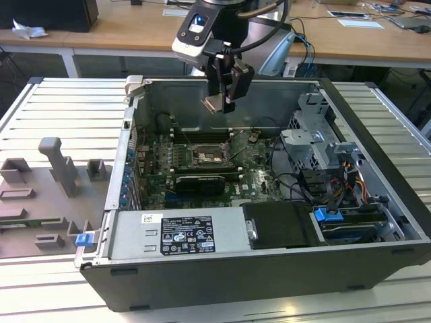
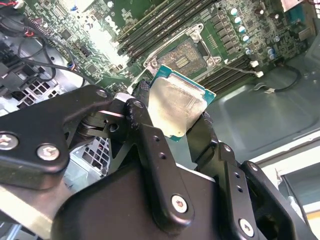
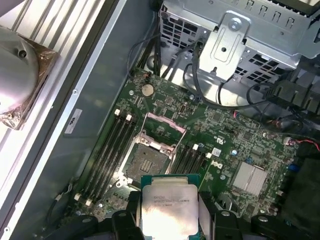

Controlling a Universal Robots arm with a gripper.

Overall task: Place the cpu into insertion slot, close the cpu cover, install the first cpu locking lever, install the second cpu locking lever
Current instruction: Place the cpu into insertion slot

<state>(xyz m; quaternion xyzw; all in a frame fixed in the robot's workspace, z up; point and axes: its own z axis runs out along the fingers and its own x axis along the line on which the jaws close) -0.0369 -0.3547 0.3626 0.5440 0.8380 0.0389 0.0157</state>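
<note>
— One of four steps in hand, seemingly: placing the cpu (image 3: 169, 207). Clamped by opposite edges in the end effector (image 2: 174, 120), metal top showing in both wrist views, hanging well above the insertion slot (image 3: 149, 162).

— And round the insertion slot?

— Lying bare, dark centre showing; cpu cover (image 3: 166, 123) swung open just beside it.

— Calling for what?

— Probably squaring the chip's edges to the slot's rim and keeping level.

— Pose?

— Reaching down into the open computer case (image 1: 269, 269), fingers pointing down, poised above the insertion slot.
</note>
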